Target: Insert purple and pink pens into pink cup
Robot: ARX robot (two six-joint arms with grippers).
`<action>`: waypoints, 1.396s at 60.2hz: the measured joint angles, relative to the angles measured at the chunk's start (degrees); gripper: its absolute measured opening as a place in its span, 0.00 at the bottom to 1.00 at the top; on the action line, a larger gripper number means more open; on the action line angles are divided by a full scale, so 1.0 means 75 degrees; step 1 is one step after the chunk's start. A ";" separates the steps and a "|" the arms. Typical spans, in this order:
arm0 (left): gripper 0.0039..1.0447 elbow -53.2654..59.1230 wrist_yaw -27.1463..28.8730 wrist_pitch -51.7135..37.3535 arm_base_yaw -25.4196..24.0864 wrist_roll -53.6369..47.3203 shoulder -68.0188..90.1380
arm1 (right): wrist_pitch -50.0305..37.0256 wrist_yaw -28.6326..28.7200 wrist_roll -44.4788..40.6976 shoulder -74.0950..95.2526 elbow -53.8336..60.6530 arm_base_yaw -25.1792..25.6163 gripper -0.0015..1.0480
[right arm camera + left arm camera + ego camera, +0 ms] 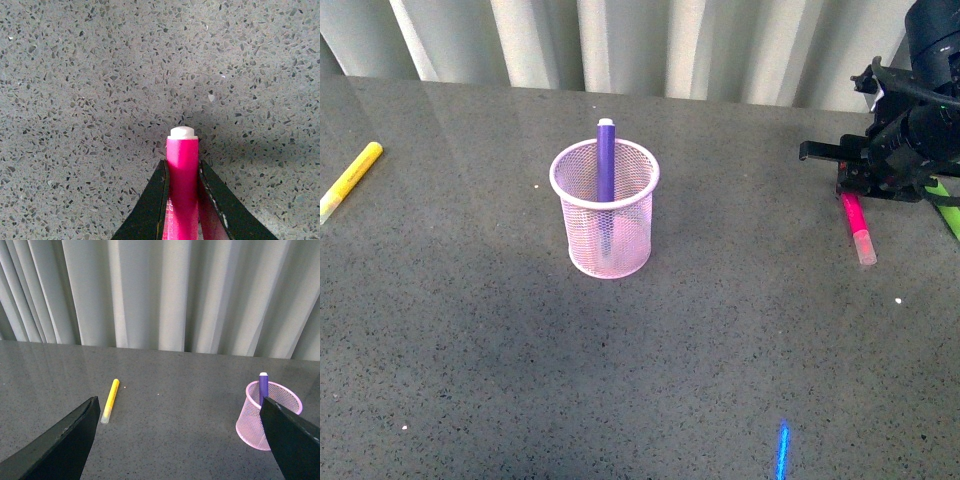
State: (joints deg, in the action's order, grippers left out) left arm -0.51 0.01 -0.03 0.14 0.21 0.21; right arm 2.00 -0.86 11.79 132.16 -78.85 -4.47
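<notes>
The pink cup (607,208) stands mid-table with the purple pen (606,160) upright inside it; both also show in the left wrist view, the cup (260,417) and the pen (263,386). My right gripper (855,190) at the far right is shut on the pink pen (858,226), whose pale cap points toward the front. In the right wrist view the pink pen (182,185) sits between the black fingers (150,210), just above the table. My left gripper (180,440) is open and empty, well away from the cup.
A yellow marker (350,180) lies at the far left, also in the left wrist view (110,400). A green marker (945,208) lies at the right edge beside my right gripper. Grey speckled table (620,380) with a curtain behind.
</notes>
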 joint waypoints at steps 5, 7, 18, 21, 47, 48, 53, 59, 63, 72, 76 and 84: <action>0.94 0.0000 0.0000 0.0000 0.0000 0.0000 0.0000 | -0.0289 0.0009 0.0017 -0.0082 0.0221 0.0032 0.11; 0.94 0.0000 0.0000 0.0000 0.0000 0.0000 0.0000 | -0.0449 -0.0029 0.0015 -0.0137 0.0350 0.0041 0.11; 0.94 0.0000 0.0000 0.0000 0.0000 0.0000 0.0000 | -0.2594 -0.0676 -0.0988 -0.0965 0.1574 -0.0047 0.11; 0.94 0.0000 0.0000 0.0000 0.0000 0.0000 0.0000 | -0.3092 -0.0676 -0.1291 -0.1215 0.1746 -0.0102 0.11; 0.94 0.0000 0.0000 0.0000 0.0000 0.0000 0.0000 | -0.6234 0.0510 -0.2696 -0.2110 0.1877 -0.2629 0.11; 0.94 0.0000 0.0000 0.0000 0.0000 0.0000 0.0000 | -0.6414 0.0545 -0.2789 -0.2037 0.1868 -0.2792 0.11; 0.94 0.0000 0.0000 0.0000 0.0000 0.0000 0.0000 | -0.6892 0.0589 -0.2975 -0.1784 0.1813 -0.3316 0.11; 0.94 0.0000 0.0000 0.0000 0.0000 0.0000 0.0000 | -0.7233 0.0522 -0.2958 -0.1486 0.1676 -0.3707 0.11; 0.94 0.0000 0.0000 0.0000 0.0000 0.0000 0.0000 | -0.7426 0.0490 -0.2932 -0.1303 0.1620 -0.3885 0.11; 0.94 0.0000 0.0000 0.0000 0.0000 0.0000 0.0000 | -0.7708 0.0321 -0.2920 -0.0944 0.1562 -0.4071 0.11; 0.94 0.0000 0.0000 0.0000 0.0000 0.0000 0.0000 | -0.7778 0.0259 -0.2882 -0.0836 0.1547 -0.4077 0.11; 0.94 0.0000 0.0000 0.0000 0.0000 0.0000 0.0000 | -0.7936 0.0216 -0.2760 -0.0740 0.1547 -0.4080 0.11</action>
State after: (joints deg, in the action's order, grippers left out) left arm -0.51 0.01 -0.03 0.14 0.21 0.21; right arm -57.52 0.75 -8.91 126.61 -67.24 -35.07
